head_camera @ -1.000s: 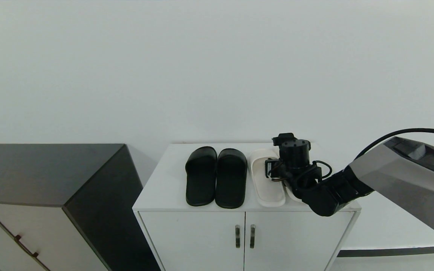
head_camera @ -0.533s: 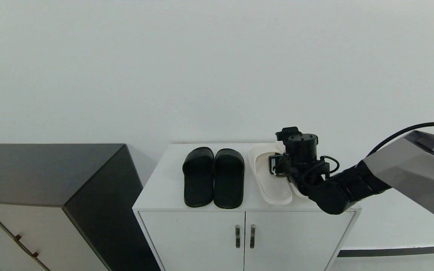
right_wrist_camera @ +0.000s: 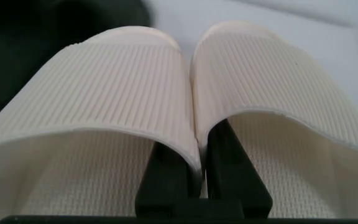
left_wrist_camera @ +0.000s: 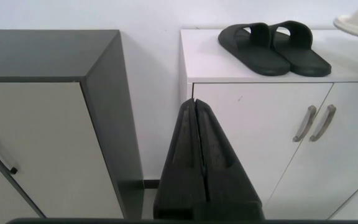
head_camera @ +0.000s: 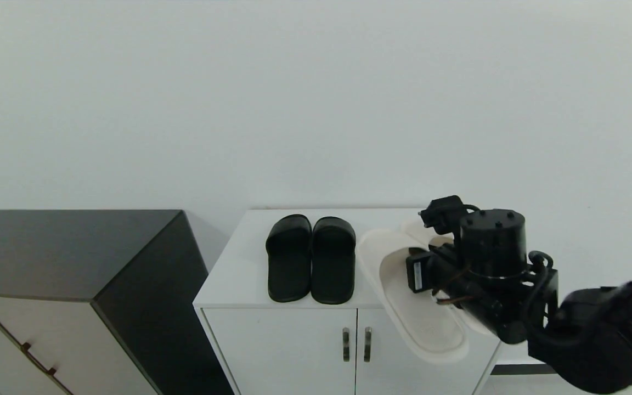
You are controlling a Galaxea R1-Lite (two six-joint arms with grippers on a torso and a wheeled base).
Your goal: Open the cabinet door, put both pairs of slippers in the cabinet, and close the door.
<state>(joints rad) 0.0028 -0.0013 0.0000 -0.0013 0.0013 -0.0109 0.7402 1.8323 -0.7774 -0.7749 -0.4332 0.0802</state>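
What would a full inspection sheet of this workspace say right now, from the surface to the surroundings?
Surface: white cabinet top, both cabinet doors shut.
Job's things: black slippers lie side by side on the top. The white slippers are held together in the air, tilted, and overhang the front edge before the right door.
Clutter: nothing seen.
Grippers: right gripper is shut on the adjoining strap edges of both white slippers. The left gripper is shut and empty, low in front of the cabinet.
Cables: black cable loops at the right wrist.
Surroundings: dark-topped cabinet at the left, plain white wall behind.
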